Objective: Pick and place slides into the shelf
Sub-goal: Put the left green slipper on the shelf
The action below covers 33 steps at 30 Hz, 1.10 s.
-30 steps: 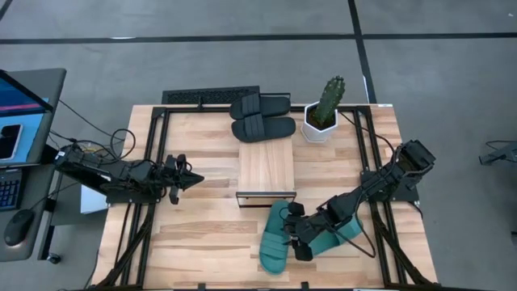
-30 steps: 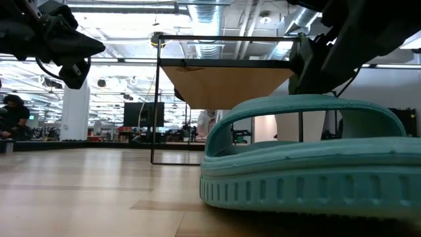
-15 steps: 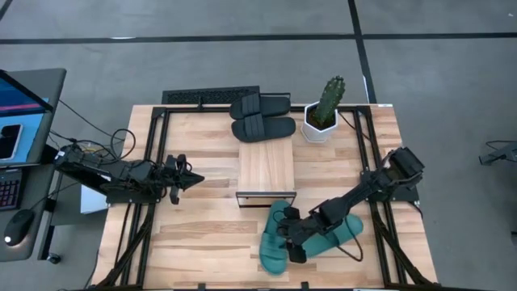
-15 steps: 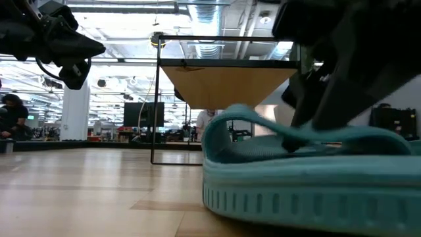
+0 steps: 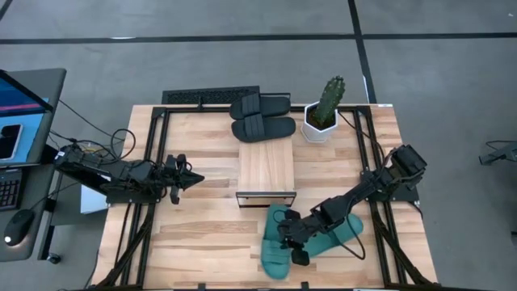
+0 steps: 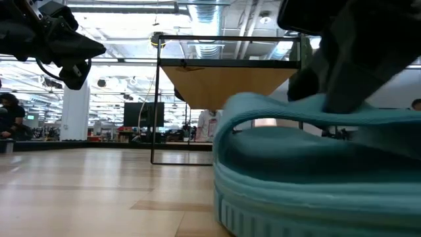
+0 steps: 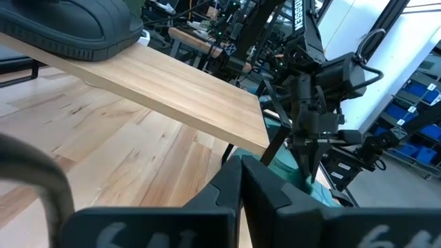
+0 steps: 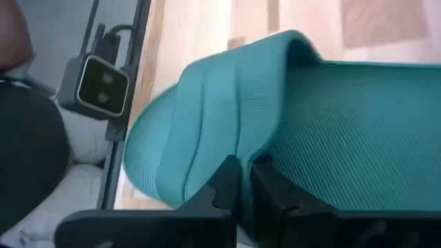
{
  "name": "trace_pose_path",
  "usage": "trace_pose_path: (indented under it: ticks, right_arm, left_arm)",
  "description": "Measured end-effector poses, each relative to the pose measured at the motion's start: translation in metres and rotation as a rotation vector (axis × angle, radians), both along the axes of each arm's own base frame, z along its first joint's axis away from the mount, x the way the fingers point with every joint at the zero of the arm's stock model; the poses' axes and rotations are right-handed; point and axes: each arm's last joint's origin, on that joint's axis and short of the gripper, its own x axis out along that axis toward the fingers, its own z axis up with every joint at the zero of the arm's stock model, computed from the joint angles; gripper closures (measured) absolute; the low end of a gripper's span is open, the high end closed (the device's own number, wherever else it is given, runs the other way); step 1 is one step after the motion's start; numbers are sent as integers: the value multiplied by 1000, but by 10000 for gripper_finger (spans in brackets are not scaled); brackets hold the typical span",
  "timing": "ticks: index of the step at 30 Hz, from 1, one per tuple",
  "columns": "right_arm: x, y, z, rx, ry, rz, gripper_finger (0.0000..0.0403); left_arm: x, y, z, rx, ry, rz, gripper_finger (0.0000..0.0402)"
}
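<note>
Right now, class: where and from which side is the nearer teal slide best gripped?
By its wide strap, probably from above: it arches clear of the footbed, leaving a gap for one finger. The right gripper is on that slide; the left gripper waits left of the shelf.

The floor (image 5: 242,56) around the table is gray, with dark lines across it. A desk (image 5: 36,89) with a bright computer screen (image 5: 16,93) stands at the left side. From low down, the big room behind has a white pillar (image 6: 75,112), long ceiling lights (image 6: 118,8), and a dark screen (image 6: 141,113) far back. Blue bins (image 7: 413,114) sit on shelves.
</note>
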Motion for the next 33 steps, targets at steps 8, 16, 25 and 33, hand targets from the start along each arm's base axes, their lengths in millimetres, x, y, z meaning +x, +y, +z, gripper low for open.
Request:
trace_pose_path:
  ticks: [8, 16, 25, 33]
  right_arm:
    - [2, 1, 2, 31, -16, -48, 398]
    - [10, 3, 13, 54, -55, -123, 400]
    - [14, 6, 51, -53, -73, -191, 402]
    - [3, 10, 96, -14, -192, -191, 402]
  left_arm:
    - [0, 0, 0, 0, 0, 0, 401]
    - [0, 0, 0, 1, 1, 1, 401]
    - [0, 0, -1, 3, 7, 1, 401]
    - [0, 0, -1, 5, 8, 1, 401]
